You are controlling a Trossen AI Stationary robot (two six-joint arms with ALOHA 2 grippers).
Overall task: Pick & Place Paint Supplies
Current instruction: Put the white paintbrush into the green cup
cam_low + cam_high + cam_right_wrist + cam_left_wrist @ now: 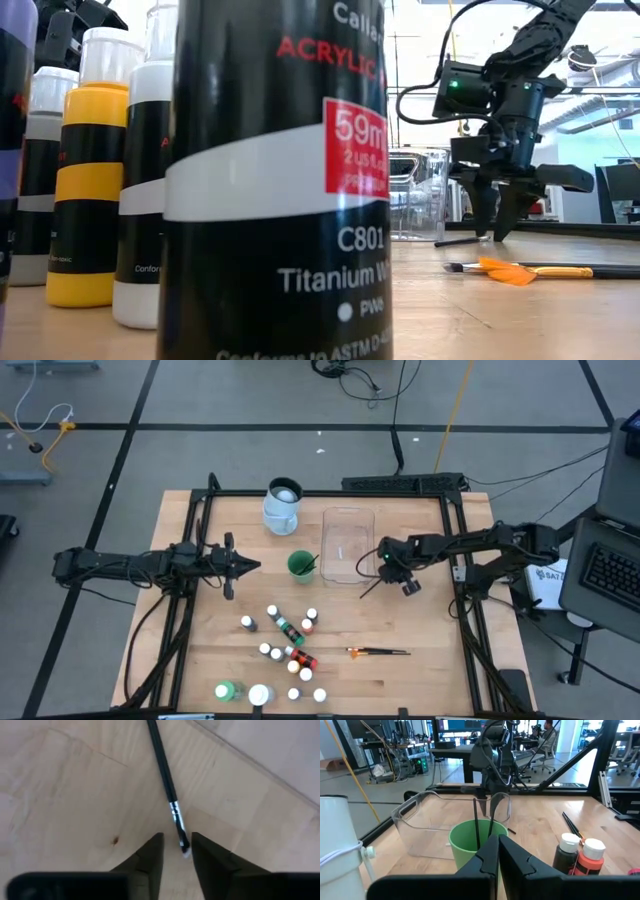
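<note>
My right gripper [384, 573] points down at the table just right of the clear tub [348, 543]. It is open by a narrow gap. A thin dark brush [165, 770] lies flat on the wood, its silver-collared bristle end between the two fingers [150, 852]; I see no touch. Small white-capped paint bottles [290, 640] stand and lie near the table's near edge, beside a green bottle [228, 690] and a white jar [260, 695]. An orange-tipped brush lies to their right. My left gripper [250, 566] is shut and hovers left of a green cup [300, 565] that holds two brushes [476, 827].
A pale jug [282, 505] stands near the far edge, left of the tub. The green cup sits against the tub's left wall. In the low view large black bottles [270, 180] fill the foreground. Bare wood lies between the two grippers and the bottle cluster.
</note>
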